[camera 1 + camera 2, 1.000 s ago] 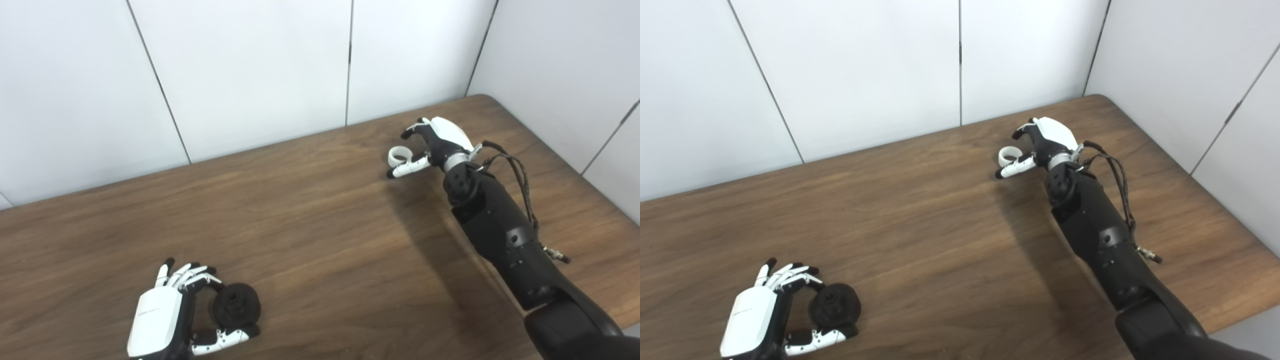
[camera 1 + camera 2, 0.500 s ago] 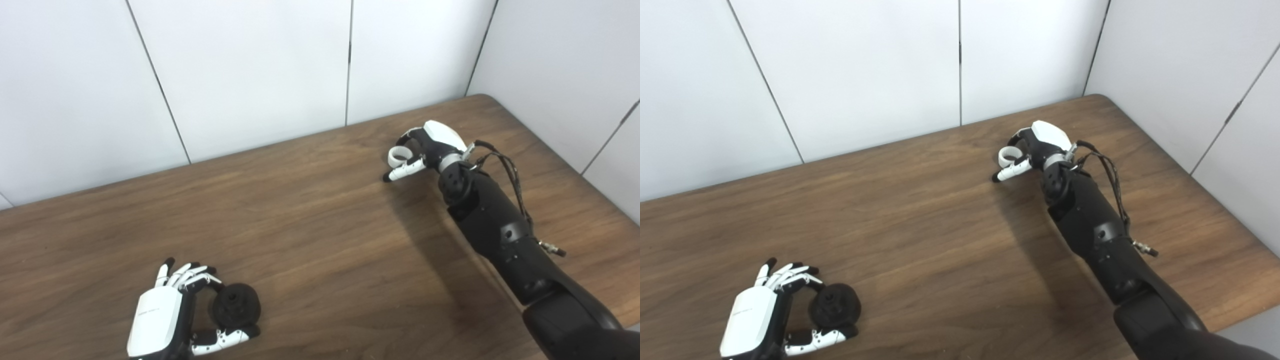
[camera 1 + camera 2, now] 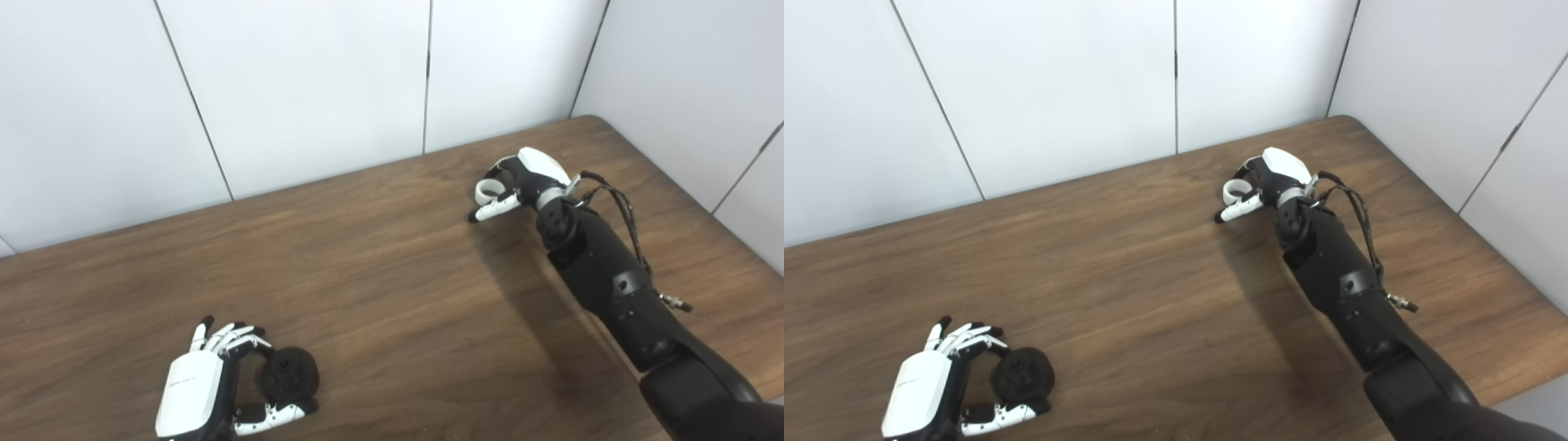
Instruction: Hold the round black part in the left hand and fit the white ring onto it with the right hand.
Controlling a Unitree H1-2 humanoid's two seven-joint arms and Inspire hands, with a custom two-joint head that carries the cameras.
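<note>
- The left hand sits low at the near-left of the brown wooden tabletop, fingers and thumb curled round the round black part. The part seems to rest on the wood as well, probably to keep it steady while it waits.
- The right hand is stretched far across to the back right, where the small white plastic ring lies. Its fingers curve over the ring with the thumb below. It looks like a pinch closing on the ring, though I cannot tell whether the ring is truly gripped or lifted.
- Ring and black part are well apart, so the fitting has not begun, I judge.
- The right eye view shows the ring's hole more openly; both views show the left hand's thumb about equally.
</note>
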